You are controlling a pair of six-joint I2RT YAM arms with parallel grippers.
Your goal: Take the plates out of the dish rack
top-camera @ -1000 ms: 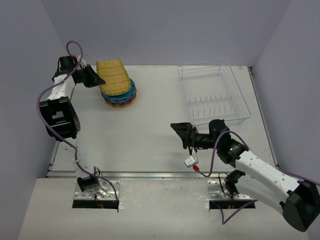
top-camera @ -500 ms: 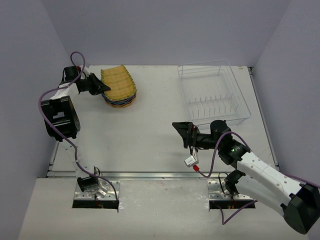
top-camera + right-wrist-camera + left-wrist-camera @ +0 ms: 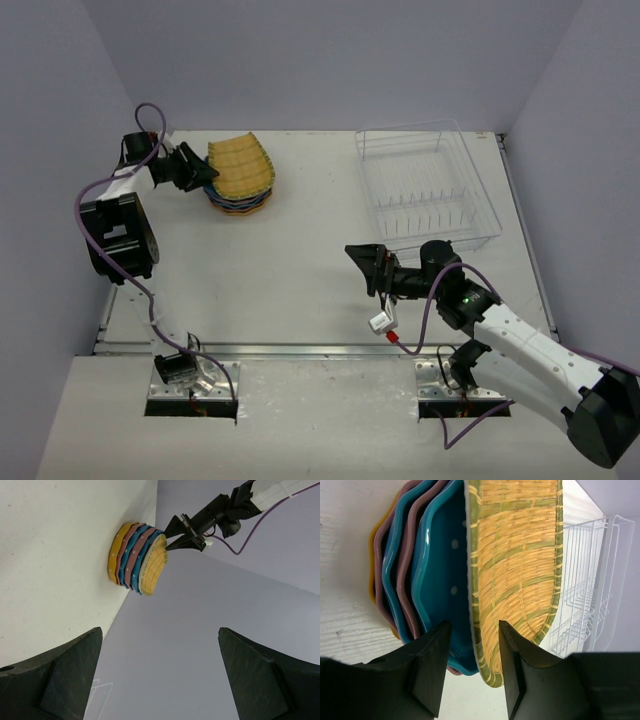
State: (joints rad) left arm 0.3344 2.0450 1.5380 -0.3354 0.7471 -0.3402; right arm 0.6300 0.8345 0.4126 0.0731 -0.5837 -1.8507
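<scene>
A stack of polka-dotted plates (image 3: 240,198) in yellow, pink and teal lies at the table's back left, with a woven yellow-green plate (image 3: 243,163) as its top layer. My left gripper (image 3: 207,175) is at the stack's left side. Its jaws stand parted around the woven plate's rim (image 3: 515,555), above the teal plate (image 3: 445,570). The clear dish rack (image 3: 428,185) at the back right shows no plates in it. My right gripper (image 3: 362,270) hovers open in front of the rack, holding nothing and facing the stack (image 3: 132,555).
Grey walls close the table on three sides. The left arm's purple cable (image 3: 100,185) loops by the left edge. A small white camera is mounted at the right wrist.
The woven plate, held tilted up a second ago, has come down onto the stack but still sits tilted. My left gripper's jaws have parted from it. The right arm barely moved.
</scene>
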